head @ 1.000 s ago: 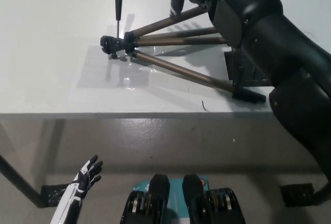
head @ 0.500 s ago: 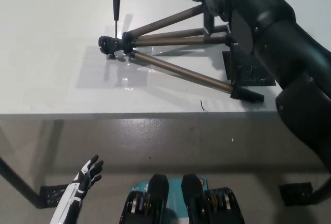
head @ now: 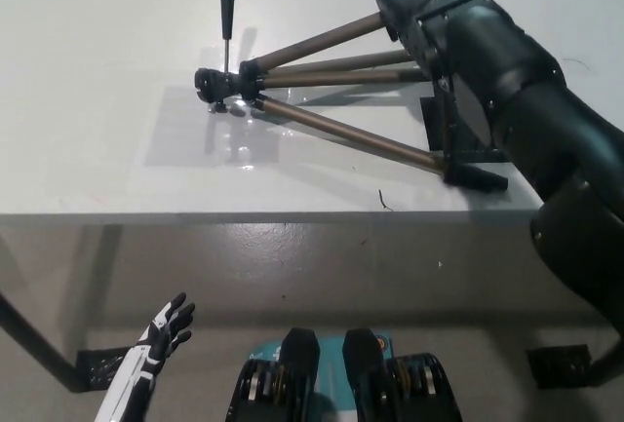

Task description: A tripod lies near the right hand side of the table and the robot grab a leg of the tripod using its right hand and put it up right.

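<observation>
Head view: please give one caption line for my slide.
Tripod lies on white table; black right hand at its legs, white left hand low.

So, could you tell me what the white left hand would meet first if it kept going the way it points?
Probably nothing soon: the white left hand hangs below the white table's edge, pointing up-right over bare floor; depth is unclear.

A tripod (head: 322,91) is laid on its side on the table (head: 107,120), toward the right half. Its head (head: 219,83) is pointed left and its legs are spread out to the right. A handle (head: 226,8) is stood out from the head toward the far side. The right hand (head: 429,3) is placed over the far leg (head: 312,44), at its right end. The left hand (head: 161,334) is held low at the near left, well apart from the table, below its near edge.
</observation>
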